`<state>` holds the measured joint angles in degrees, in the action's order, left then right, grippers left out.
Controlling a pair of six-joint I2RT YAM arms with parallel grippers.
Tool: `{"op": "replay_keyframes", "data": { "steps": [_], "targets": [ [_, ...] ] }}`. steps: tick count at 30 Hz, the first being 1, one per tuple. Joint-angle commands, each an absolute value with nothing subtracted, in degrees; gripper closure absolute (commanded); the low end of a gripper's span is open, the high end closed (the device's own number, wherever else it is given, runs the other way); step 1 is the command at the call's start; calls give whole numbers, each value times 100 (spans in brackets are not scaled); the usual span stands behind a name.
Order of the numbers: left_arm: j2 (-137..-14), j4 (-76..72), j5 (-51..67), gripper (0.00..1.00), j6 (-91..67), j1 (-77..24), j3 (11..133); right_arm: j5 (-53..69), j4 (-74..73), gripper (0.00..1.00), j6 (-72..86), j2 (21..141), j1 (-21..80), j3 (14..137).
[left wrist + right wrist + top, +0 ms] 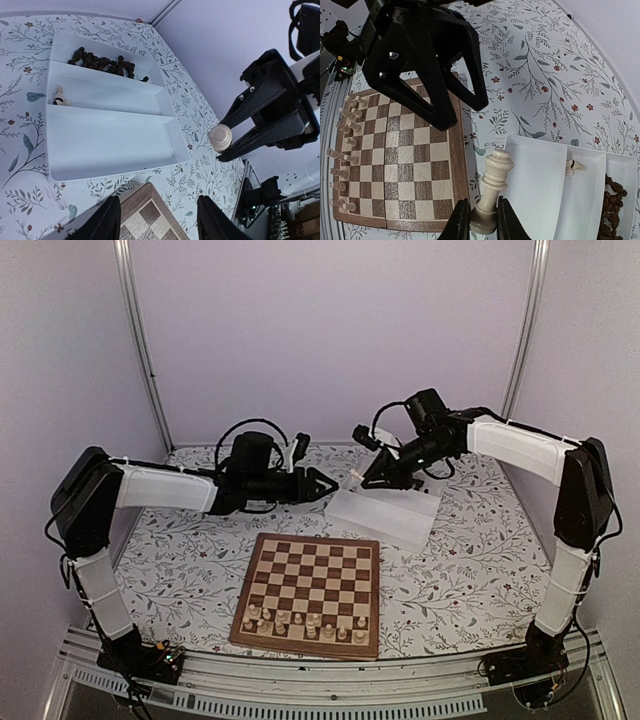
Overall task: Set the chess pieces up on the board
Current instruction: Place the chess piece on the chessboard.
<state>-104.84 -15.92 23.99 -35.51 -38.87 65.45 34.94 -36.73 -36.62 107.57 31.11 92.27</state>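
Cream chess piece (495, 175), lower centre, right wrist view: I see R gripper (484, 225) clamped on its base. L gripper (157, 220), bottom edge, left wrist view: jaws apart.

**Cropped, Heaped and Too Small to Read**

The left wrist view cut the square wooden chessboard (150, 214) down to one corner. The dark brown turned wooden pieces (102, 62) lay heaped, their types unreadable. From above, the pale cream wooden pieces (300, 621) were too small to name. The right gripper (484, 222) ran off the bottom edge, hiding the base sides of the tall cream wooden piece (495, 175).
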Motion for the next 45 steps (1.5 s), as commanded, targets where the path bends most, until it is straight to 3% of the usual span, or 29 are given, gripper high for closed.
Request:
{"op": "replay_keyframes", "data": {
  "steps": [1,16,31,36,44,45],
  "targets": [
    [-10694,-2562,3143,46,-4244,-3814,6759,4015,-3669,92,-3612,10629,3163,9064],
    [-11281,-3233,3763,49,-4986,-3875,7066,4201,-3770,91,-3662,10652,3351,9045],
    [-11386,-3607,4104,88,-5189,-3885,7008,4078,-3739,88,-3619,10684,3399,9061],
    [-11091,-3226,4047,92,-4849,-3852,6913,3913,-3754,67,-3586,10595,3394,9006],
    [-9861,-201,3247,93,-2782,-3873,7009,3783,-3905,42,-3776,9762,3212,8347],
    [-9666,258,3096,93,-2549,-3899,6986,3773,-3896,18,-3792,9593,3141,8206]
  ]
}}
